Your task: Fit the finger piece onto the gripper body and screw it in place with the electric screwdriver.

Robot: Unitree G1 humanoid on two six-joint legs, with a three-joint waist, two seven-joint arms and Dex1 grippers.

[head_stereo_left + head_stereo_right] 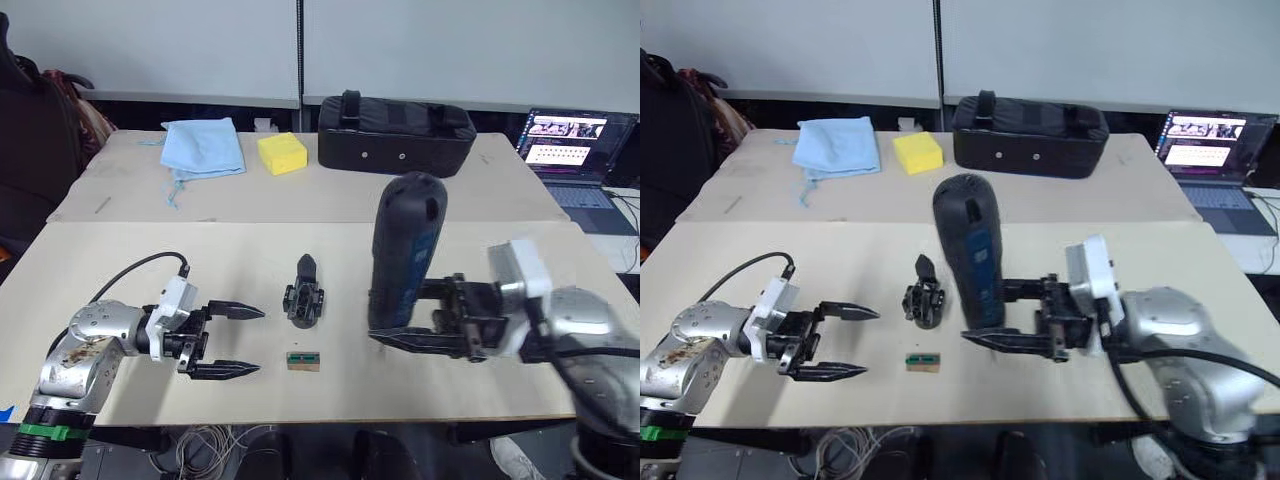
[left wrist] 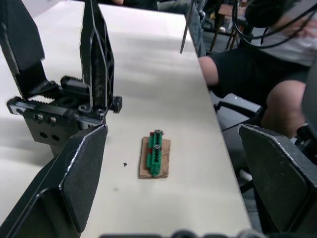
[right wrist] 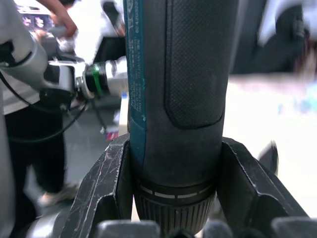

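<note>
- Nearest you, the desk [image 1: 300, 395] front edge runs just under both pincers, so there's not much room to pull back; the open space is toward the middle and far side.
- Your right pincer [image 1: 410, 325] is clamped on the electric screwdriver [image 1: 405, 250], held upright just right of the parts.
- Your left pincer [image 1: 240, 340] is spread wide and empty, hovering left of the gripper body [image 1: 304, 302].
- The finger piece [image 1: 306, 266] looks already perched on the body's far end, so I'd say you're at the screwing step: steady the body with the left, then tip the driver down.
- Mind the small green-topped block [image 1: 303, 360] by the edge.
</note>
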